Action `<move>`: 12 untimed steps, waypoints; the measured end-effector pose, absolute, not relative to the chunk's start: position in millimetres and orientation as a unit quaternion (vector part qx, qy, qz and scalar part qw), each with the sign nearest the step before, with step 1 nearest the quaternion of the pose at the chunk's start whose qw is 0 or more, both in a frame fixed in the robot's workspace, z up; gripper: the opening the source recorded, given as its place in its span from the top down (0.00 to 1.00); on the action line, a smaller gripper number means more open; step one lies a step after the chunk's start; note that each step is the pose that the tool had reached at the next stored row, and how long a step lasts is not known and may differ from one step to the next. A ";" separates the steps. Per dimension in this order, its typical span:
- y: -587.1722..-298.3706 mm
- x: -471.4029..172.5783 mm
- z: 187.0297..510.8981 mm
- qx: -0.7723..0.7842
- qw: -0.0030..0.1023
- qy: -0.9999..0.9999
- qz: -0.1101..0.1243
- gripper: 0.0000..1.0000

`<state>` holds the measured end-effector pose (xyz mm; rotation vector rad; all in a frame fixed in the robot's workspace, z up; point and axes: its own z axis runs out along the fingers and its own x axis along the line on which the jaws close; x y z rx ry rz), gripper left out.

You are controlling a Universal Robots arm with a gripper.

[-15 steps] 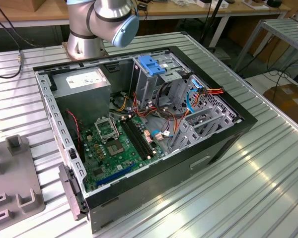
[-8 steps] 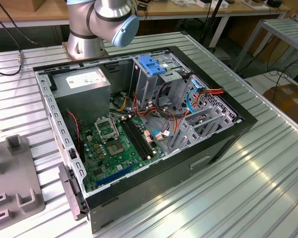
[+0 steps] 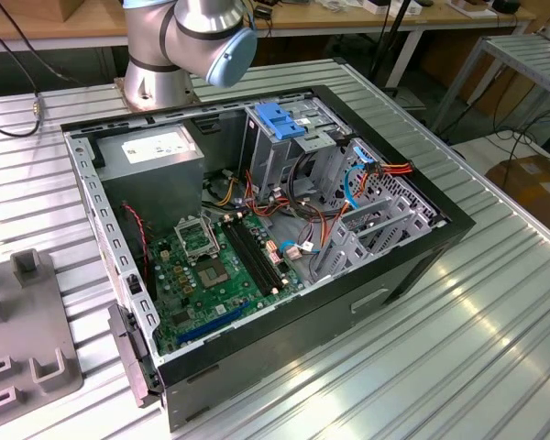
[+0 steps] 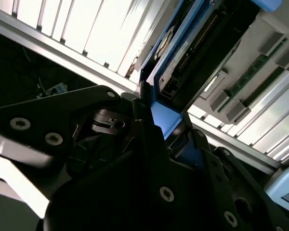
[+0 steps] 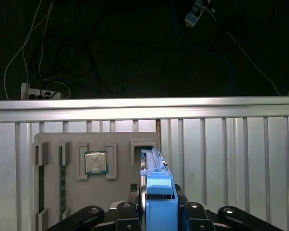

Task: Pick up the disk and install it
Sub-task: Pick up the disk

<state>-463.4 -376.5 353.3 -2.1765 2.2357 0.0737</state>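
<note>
around the claw: directly past the gripper (image 5: 159,206) lies a grey fixture tray (image 5: 120,192) on the slatted aluminium table (image 5: 231,159). a cpu (image 5: 96,162) sits in a tray pocket just to one side of the claw's line. a green ram stick (image 5: 62,183) lies in a slot farther out on that same side. beyond the table edge, well ahead of the claw, there's a power strip (image 5: 38,91) and loose cables on a dark floor. nothing sits between the claw and the tray.

exterior view: an open pc case (image 3: 302,330) stands on the table, with the same tray (image 3: 27,367) at the exterior view's left of it. inside are the motherboard (image 3: 211,266), power supply (image 3: 156,151) and a drive cage with a blue top (image 3: 280,119). the arm base (image 3: 183,37) stands behind the case.

claw: clamped on the disk (image 5: 151,163), fingers (image 5: 190,209) tight against either side of its blue-railed end. the disk stands edge-on and runs straight out from the claw. in the second wrist view, the disk (image 4: 192,48) juts from between the dark fingers (image 4: 144,134). its far end lines up with a u-shaped tray slot. can't tell whether it touches the tray.
</note>
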 end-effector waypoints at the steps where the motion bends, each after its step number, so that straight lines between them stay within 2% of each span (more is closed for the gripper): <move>1: -376.5 -463.4 354.1 -0.697 0.010 0.716 0.024 0.63; 12: -376.5 -463.4 362.3 -0.697 0.010 0.716 0.024 0.63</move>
